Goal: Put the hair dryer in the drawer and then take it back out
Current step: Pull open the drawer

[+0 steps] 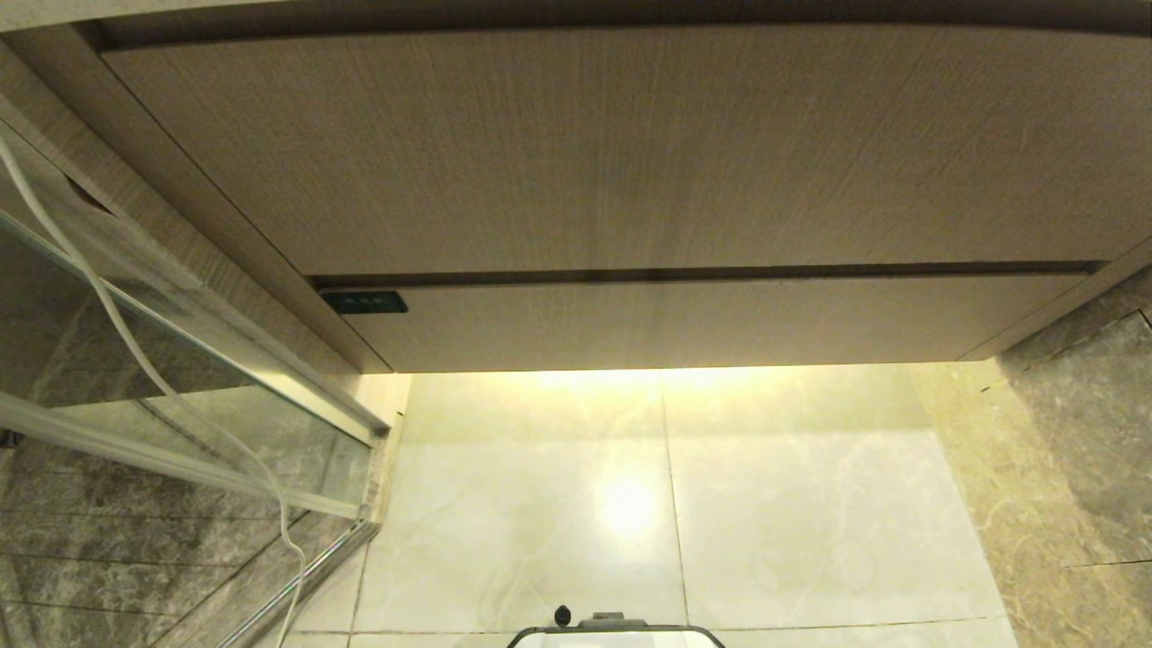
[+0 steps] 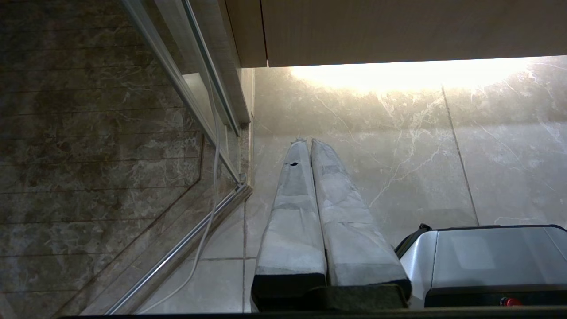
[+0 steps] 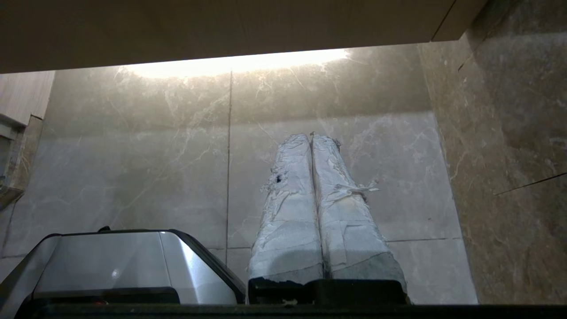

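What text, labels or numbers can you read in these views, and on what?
None can be read.
Small dark label at the left end of the drawer front: faint marks, too small and blurred to read.
Cabinet panel, floor tiles, robot base: no text visible.

The closed drawer (image 1: 702, 324) hides its inside (contents unseen).

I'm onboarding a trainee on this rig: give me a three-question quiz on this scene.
1. True or false: the drawer is shut.
2. The dark label is at which end of the drawer front, seen from the head camera? A) left B) right
3. How do the fingers of the left gripper and the right gripper stand?

Key: 1 true. 2 A. 3 Both pairs are closed together, holding nothing, above the floor tiles.
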`<state>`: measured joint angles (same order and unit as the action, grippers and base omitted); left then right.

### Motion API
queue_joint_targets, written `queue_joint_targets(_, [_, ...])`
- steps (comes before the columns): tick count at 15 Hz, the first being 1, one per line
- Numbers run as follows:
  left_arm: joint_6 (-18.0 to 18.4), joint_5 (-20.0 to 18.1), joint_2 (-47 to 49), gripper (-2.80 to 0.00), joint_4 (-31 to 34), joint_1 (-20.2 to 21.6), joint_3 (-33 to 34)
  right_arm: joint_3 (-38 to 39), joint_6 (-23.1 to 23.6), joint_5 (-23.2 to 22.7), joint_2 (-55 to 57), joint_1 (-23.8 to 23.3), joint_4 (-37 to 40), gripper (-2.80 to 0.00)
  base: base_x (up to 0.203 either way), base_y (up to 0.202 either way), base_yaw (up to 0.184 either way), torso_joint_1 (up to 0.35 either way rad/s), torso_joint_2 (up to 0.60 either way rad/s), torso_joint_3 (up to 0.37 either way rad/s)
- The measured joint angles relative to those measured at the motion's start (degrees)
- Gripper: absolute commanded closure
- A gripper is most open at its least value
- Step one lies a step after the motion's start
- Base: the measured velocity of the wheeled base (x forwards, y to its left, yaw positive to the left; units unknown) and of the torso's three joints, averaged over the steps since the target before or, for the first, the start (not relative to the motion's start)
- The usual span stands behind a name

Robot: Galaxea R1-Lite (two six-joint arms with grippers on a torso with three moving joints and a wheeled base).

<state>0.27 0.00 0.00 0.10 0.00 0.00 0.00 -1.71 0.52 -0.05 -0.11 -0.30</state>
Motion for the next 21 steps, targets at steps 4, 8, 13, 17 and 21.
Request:
queue_joint_targets(4, [0.0, 0.0, 0.0, 0.0, 0.0, 0.0, 0.0, -3.4, 0.0, 0.2, 0.0, 0.0, 1.1, 0.0, 0.0, 0.0, 0.0, 0.0, 0.0, 0.0])
queue_joint_targets(8, [0.0, 0.0, 0.0, 0.0, 0.0, 0.0, 0.0, -26.6, 0.9, -0.1, 5.9, 0.0, 12.4, 0.0, 0.0, 0.0, 0.0, 0.0, 0.0, 0.0])
queue_joint_targets(13, [0.0, 0.0, 0.0, 0.0, 0.0, 0.0, 0.0, -58.5, 0.7, -3.1, 32.5, 0.2, 23.7, 0.0, 0.0, 0.0, 0.0, 0.0, 0.0, 0.0])
queue_joint_targets(17, [0.0, 0.0, 0.0, 0.0, 0.0, 0.0, 0.0, -73.7, -1.0, -10.6, 54.0, 5.8, 31.1, 0.0, 0.0, 0.0, 0.0, 0.0, 0.0, 0.0])
queue_joint_targets(21, [0.0, 0.0, 0.0, 0.0, 0.0, 0.0, 0.0, -75.9, -1.3, -16.3, 66.6, 9.9, 39.7, 0.0, 0.0, 0.0, 0.0, 0.0, 0.0, 0.0])
